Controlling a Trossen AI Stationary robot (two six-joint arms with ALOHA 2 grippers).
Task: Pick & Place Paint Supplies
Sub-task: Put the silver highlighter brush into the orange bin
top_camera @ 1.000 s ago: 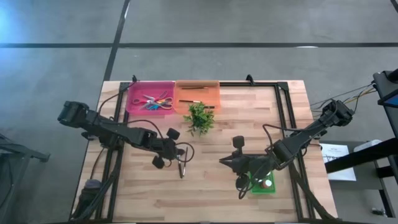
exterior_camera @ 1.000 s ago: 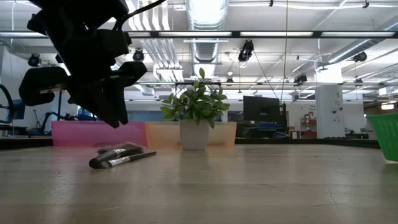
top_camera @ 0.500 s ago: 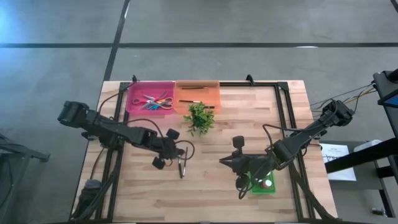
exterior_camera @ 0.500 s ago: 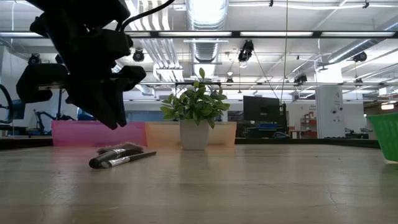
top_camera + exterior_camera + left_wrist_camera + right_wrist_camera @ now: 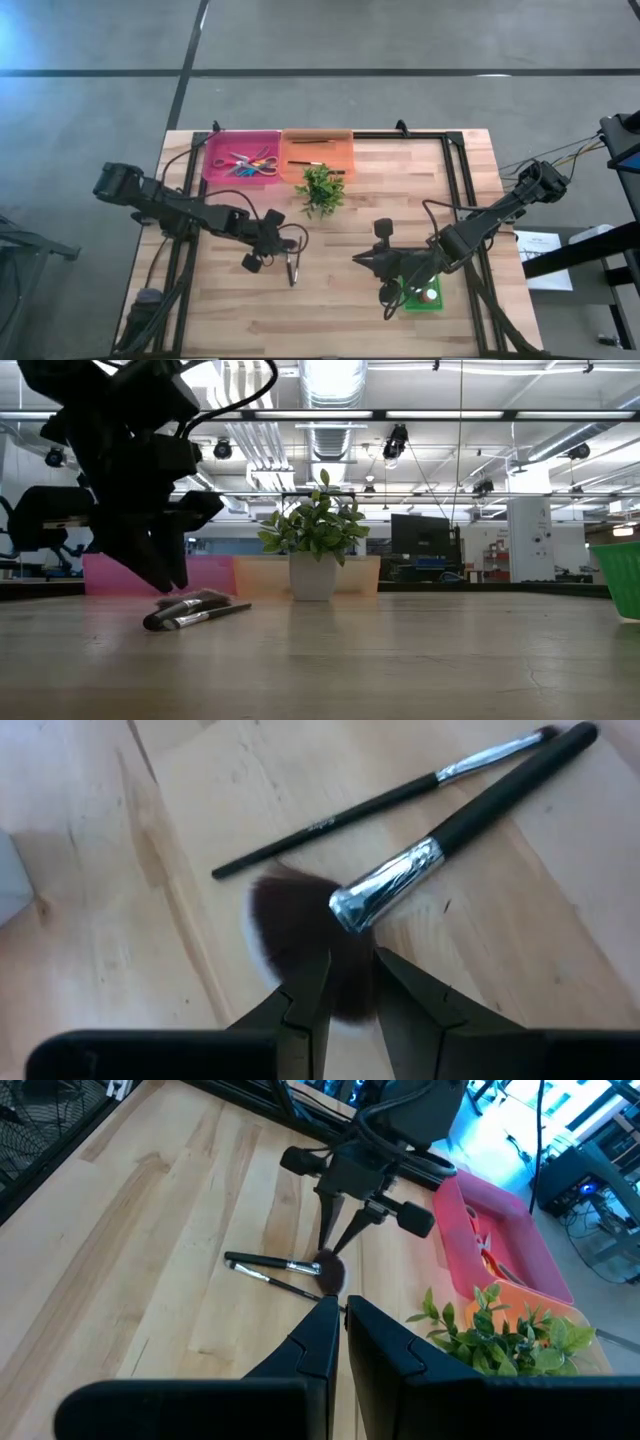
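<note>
Two matte black arms of boxy jointed segments, thin black cables looping alongside; each hand (image 5: 345,1005) ends in two tapered, angular fingers.

Grey concrete floor (image 5: 400,40) with dark seams at 12 o'clock; exposed ceiling ducts (image 5: 330,390), strip lights, white column (image 5: 528,540).

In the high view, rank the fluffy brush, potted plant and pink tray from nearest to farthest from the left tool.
1. Fluffy brush, just beside the left tool.
2. Potted plant, toward the table's middle back.
3. Pink tray, at the back edge.
</note>
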